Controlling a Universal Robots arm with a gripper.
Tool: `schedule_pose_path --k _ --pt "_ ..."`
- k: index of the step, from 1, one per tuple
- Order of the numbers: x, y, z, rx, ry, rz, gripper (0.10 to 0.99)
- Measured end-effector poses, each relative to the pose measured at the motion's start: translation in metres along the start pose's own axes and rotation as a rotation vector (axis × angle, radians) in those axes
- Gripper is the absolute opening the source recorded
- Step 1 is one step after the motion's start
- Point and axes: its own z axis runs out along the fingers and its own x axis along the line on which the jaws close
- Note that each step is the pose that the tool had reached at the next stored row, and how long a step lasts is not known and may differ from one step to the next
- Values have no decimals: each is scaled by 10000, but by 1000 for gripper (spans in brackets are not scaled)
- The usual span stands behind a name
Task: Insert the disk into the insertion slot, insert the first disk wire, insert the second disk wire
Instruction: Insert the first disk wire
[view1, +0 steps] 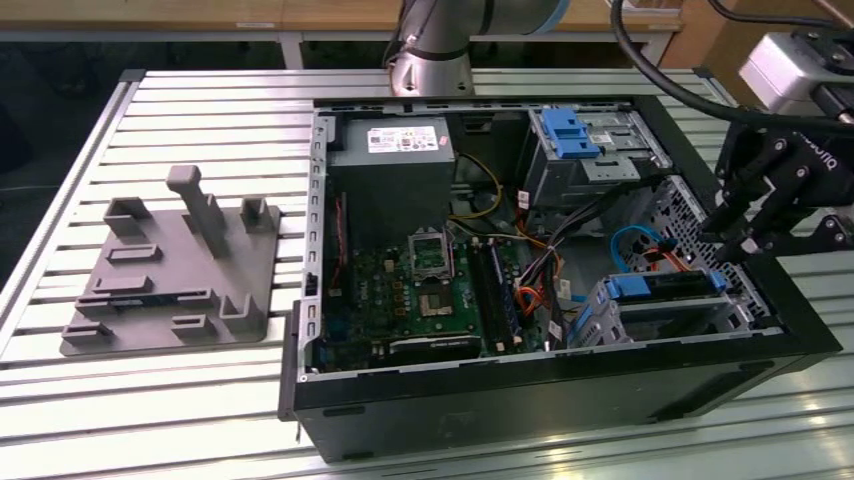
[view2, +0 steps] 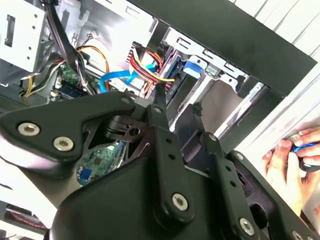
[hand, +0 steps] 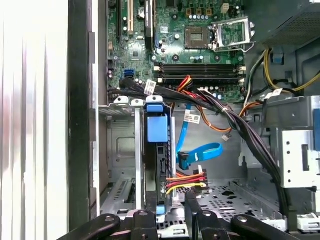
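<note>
Disk, a flat silver hard drive framed by a bright blue plastic carrier (view1: 663, 287), is sitting inside the insertion slot (view1: 674, 322). The slot is a bay of bare grey perforated sheet metal in the corner of an open black computer case (view1: 534, 400), toward the exterior view's right. The case is lying on its side on a slatted aluminium table (view1: 200, 120). A grey moulded fixture plate (view1: 160, 270) is lying well apart from it, toward the exterior view's left.

My black two-fingered gripper (view2: 178, 101) is hovering over the case's edge, near the slot. Its fingers are standing apart and grasping nothing.

In the first wrist view I am looking along the disk edge-on, with its blue tab showing between the slot's metal walls. A flat blue data cable (hand: 202, 151) is curling just beside the disk. A bundle of red, yellow and black wires (hand: 187, 179) is reaching toward the disk's edge. I cannot tell whether either one is plugged in. A green motherboard (hand: 200, 30) is lying beyond them.

In the second wrist view a person's hands are holding a small blue and black object, clear of the case.
</note>
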Motion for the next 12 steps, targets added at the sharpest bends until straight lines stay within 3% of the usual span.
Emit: schedule_pose_path --k 3,9,10,12 --pt "-32 0 0 4 133 5 357" --pt "-292 8 13 9 317 13 357" --pt "-323 9 15 8 436 19 357" --pt "-353 16 17 -11 763 34 357"
